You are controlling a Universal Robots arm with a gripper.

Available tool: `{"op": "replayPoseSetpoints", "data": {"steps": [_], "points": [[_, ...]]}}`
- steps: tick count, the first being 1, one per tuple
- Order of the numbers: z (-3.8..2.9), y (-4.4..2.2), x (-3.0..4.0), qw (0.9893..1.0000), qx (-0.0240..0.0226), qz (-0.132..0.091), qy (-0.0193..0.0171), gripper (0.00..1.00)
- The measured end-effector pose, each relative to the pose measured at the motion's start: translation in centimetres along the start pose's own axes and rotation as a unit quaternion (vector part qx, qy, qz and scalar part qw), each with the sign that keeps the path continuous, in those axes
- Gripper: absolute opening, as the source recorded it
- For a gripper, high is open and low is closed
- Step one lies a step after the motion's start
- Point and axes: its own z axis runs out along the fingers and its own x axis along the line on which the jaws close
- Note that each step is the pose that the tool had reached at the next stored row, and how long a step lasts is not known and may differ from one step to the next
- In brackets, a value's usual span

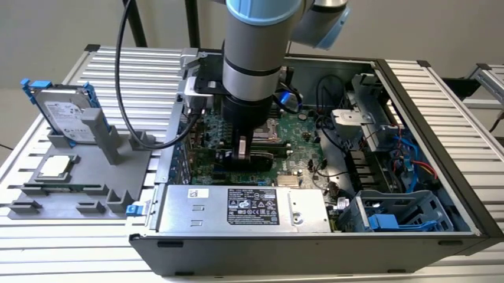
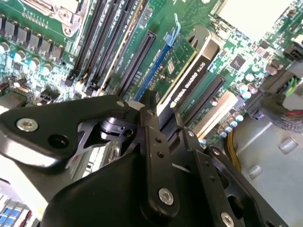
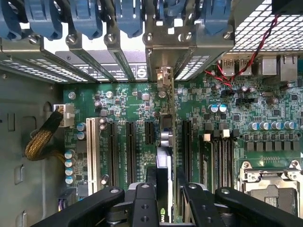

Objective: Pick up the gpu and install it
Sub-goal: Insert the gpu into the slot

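My gripper (image 1: 242,154) is down inside the open computer case (image 1: 441,118), over the green motherboard (image 1: 303,132). It is shut on the gpu (image 1: 254,160), which stands on edge between the fingers. In the second wrist view the gpu (image 2: 191,78) shows its green board and black cooler block, reaching away from the gripper (image 2: 165,120) along a long black slot (image 2: 208,97). In the first wrist view the gpu (image 3: 165,146) is edge-on between the black slots, its silver bracket (image 3: 163,78) at the case's rear wall, and the gripper (image 3: 166,189) holds its near end.
A silver power supply (image 1: 244,209) lies at the case front and a drive cage (image 1: 402,215) with blue parts at the exterior view's right. Cables (image 1: 409,153) run along that side. On a grey fixture (image 1: 79,177) outside stand a hard drive (image 1: 67,112) and a processor chip (image 1: 56,167).
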Motion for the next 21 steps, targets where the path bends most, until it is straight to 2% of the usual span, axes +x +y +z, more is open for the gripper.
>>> {"op": "replayPoseSetpoints", "data": {"steps": [2, 10, 11, 14, 21], "points": [[0.23, -0.01, 0.01, 1.0000, 0.0001, 0.000, 0.0001, 0.00], [0.33, -0.04, -0.01, 1.0000, 0.0006, 0.000, -0.0008, 0.00], [0.31, -0.04, -0.01, 1.0000, 0.0004, 0.000, -0.0006, 1.00], [0.09, -0.05, 0.03, 1.0000, -0.0003, 0.000, 0.0001, 1.00], [-3.09, 0.10, -0.03, 1.0000, -0.0002, 0.000, 0.0000, 1.00]]}}
